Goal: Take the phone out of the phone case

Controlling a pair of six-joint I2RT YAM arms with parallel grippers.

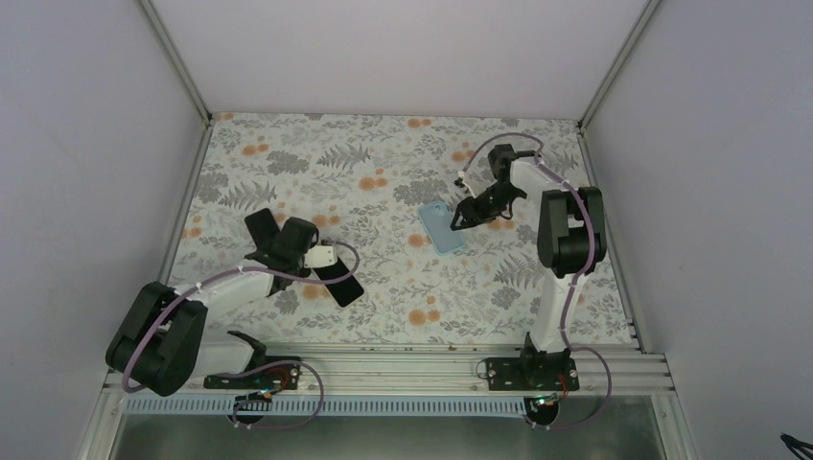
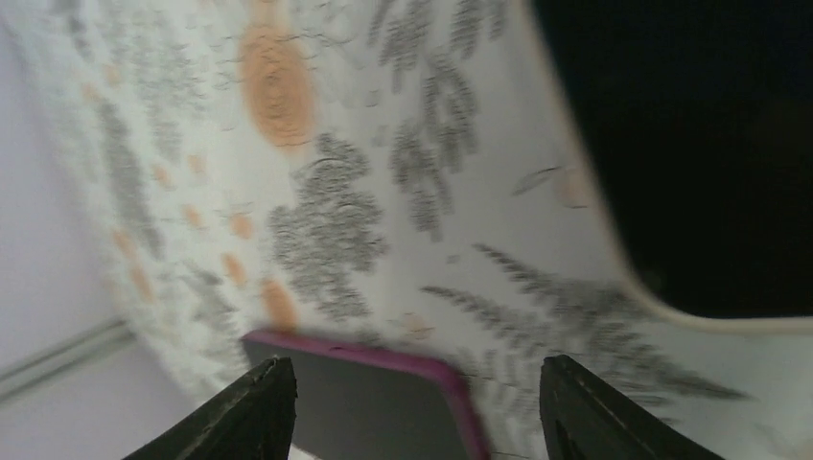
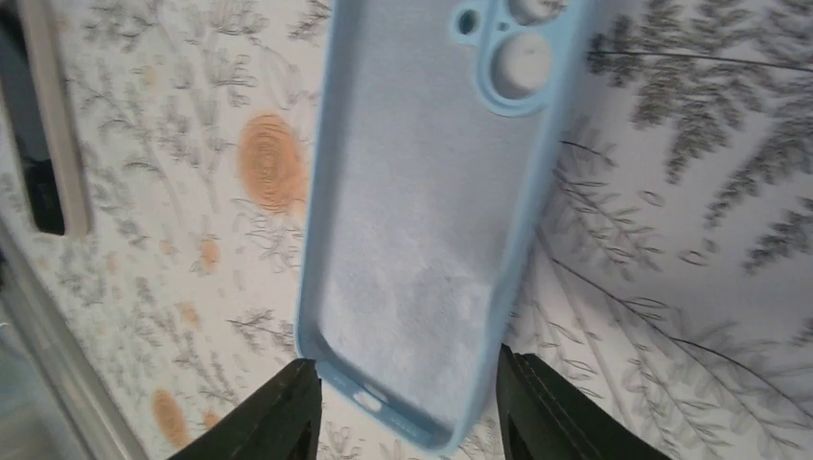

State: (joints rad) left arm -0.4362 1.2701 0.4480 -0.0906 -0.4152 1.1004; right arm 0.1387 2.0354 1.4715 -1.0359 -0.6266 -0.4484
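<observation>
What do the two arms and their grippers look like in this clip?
Both the left arm and right arm have white links between bulky black joint housings. A mauve cable loops loosely along each. The left gripper and right gripper each end in two black tapered fingers.
</observation>
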